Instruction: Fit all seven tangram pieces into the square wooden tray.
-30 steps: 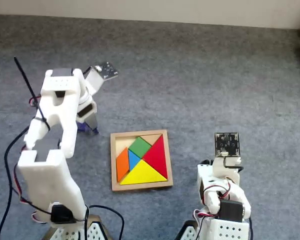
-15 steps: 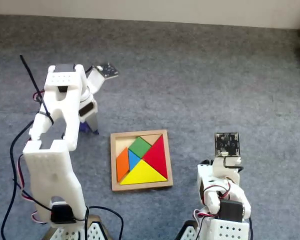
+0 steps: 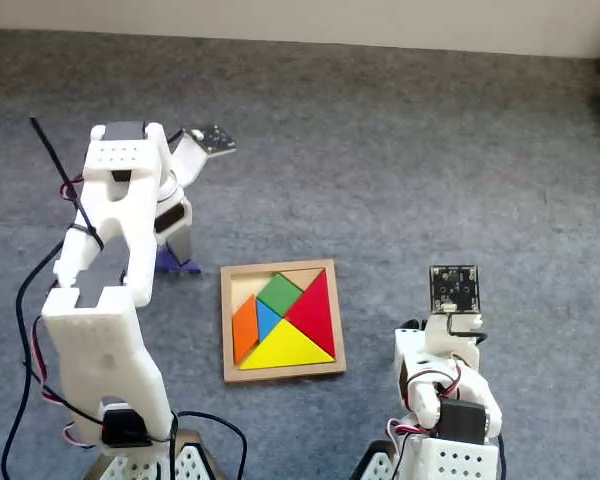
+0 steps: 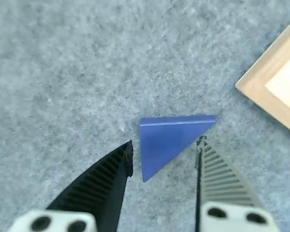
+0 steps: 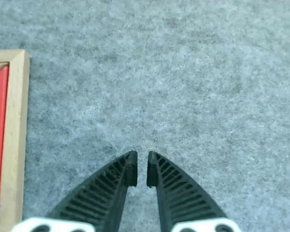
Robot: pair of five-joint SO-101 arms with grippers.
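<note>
The square wooden tray (image 3: pixel 227 325) lies mid-table and holds green, orange, light blue, red (image 3: pixel 315 312), yellow and tan pieces; a bare pale patch (image 3: pixel 242 290) shows in its far left corner. A dark blue triangle (image 4: pixel 171 140) lies flat on the carpet just left of the tray (image 4: pixel 268 94). My left gripper (image 4: pixel 164 151) is open and low over it, one finger on either side, not clamping it. In the high view the triangle (image 3: pixel 179 265) peeks out under the left gripper (image 3: pixel 177 245). My right gripper (image 5: pixel 141 170) is shut on nothing, over bare carpet right of the tray (image 5: pixel 19 121).
Grey carpet covers the whole table. The right arm (image 3: pixel 445 385) sits folded near the front edge, right of the tray. A black cable (image 3: pixel 55 165) trails beside the left arm. A pale wall strip runs along the far edge.
The left arm has shifted slightly, and more of the blue triangle shows beside its gripper. The right arm has not moved.
</note>
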